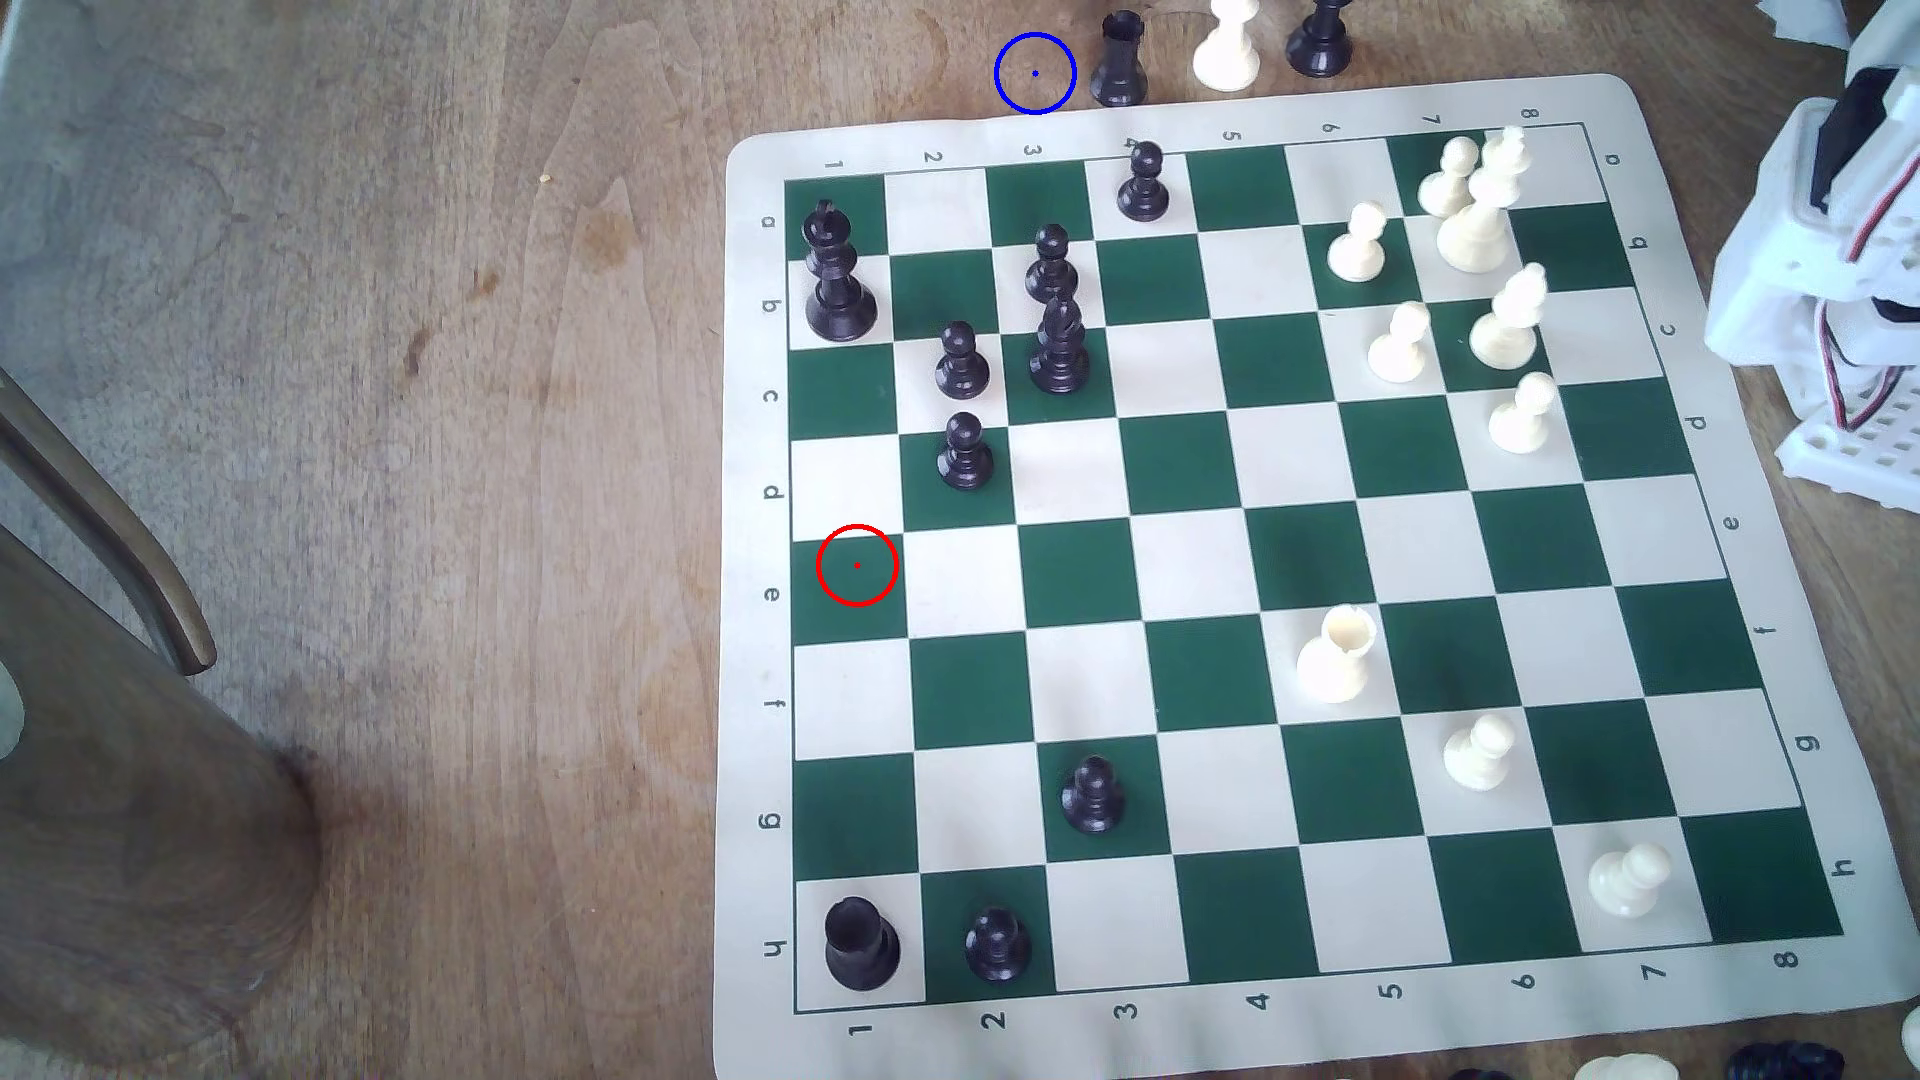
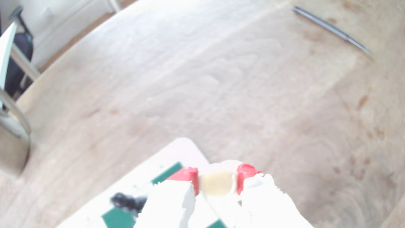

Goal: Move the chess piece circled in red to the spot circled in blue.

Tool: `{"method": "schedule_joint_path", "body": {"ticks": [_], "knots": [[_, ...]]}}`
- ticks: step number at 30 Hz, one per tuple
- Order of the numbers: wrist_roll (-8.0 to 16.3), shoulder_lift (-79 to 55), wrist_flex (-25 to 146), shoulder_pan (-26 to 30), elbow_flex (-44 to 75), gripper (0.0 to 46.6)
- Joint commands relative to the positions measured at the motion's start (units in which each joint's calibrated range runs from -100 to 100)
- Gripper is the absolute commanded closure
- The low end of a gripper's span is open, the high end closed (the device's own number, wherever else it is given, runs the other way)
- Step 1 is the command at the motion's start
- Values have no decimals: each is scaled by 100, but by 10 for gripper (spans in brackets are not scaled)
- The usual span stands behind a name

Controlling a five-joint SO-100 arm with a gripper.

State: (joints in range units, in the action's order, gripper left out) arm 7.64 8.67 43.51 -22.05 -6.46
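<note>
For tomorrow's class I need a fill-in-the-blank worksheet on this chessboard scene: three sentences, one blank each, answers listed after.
1. The red ring marks a ___ square of the board with no piece standing on it.
2. The blue ring lies on the wooden table, off the board, right beside a ___ rook.
3. In the wrist view, the gripper pinches a cream object between pads coloured ___.

Missing words: green; black; red.
</note>
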Motion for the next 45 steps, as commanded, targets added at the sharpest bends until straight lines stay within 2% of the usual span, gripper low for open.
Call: {"method": "schedule_joint_path", "body": {"ticks": [1,10,26,45], "knots": [[-132,491,-837,-349,-1013,459],[-122,-112,-1599,-404,-1693,460],[-93,-1427,-2434,-349,-1602,460],[-88,-1852,-2754,-317,-1593,458]]}}
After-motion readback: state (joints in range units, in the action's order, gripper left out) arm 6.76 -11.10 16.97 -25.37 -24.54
